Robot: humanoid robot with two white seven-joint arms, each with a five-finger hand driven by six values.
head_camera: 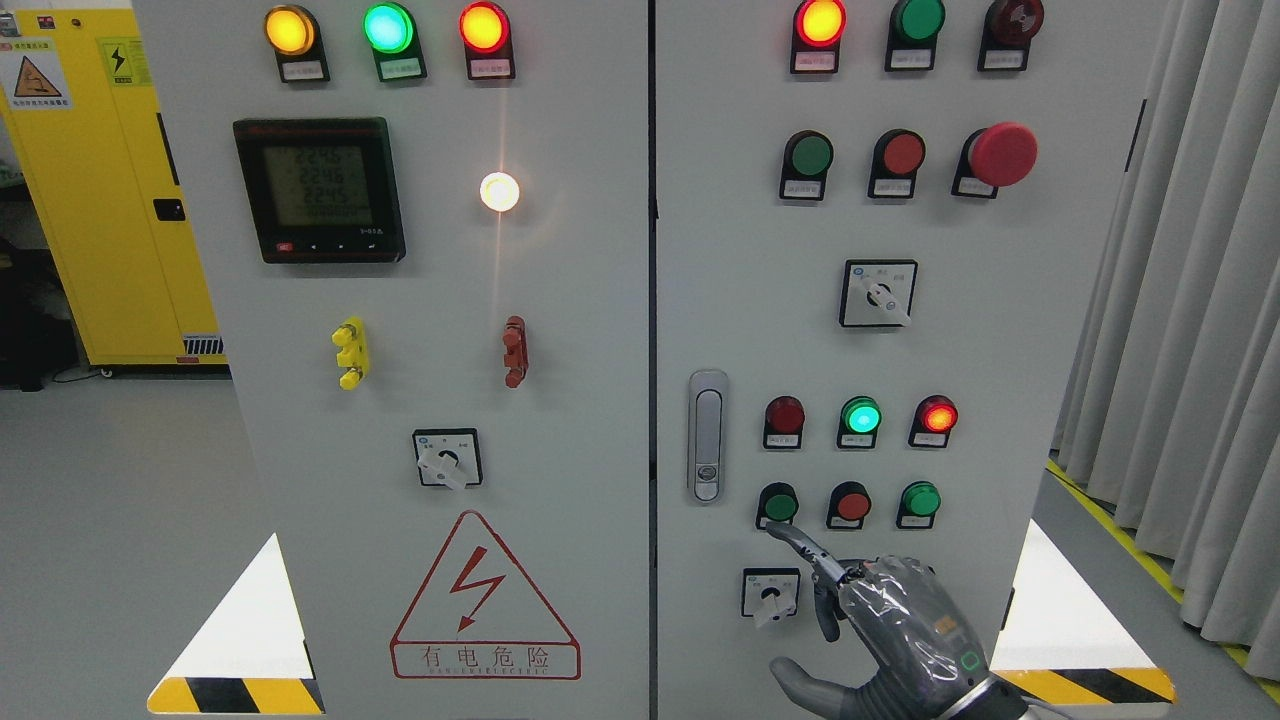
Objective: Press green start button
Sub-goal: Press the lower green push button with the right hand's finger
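My right hand (880, 620) comes up from the lower right in front of the right cabinet door (1000, 330). Its index finger (800, 545) is stretched out and its tip is just below the left green push button (778, 504) in the bottom button row. The other fingers are curled and the thumb sticks out low. A red button (851, 503) and a second green button (920, 498) stand to the right in the same row. The green lamp (860, 416) above is lit. My left hand does not show.
A rotary selector switch (771, 594) sits just left of my hand, a door handle (707, 434) further left. Upper buttons, a red mushroom stop button (1003, 154) and another selector (878, 293) lie higher. The left door carries a meter (320, 190) and a warning sign (485, 600). Curtains (1190, 350) hang at right.
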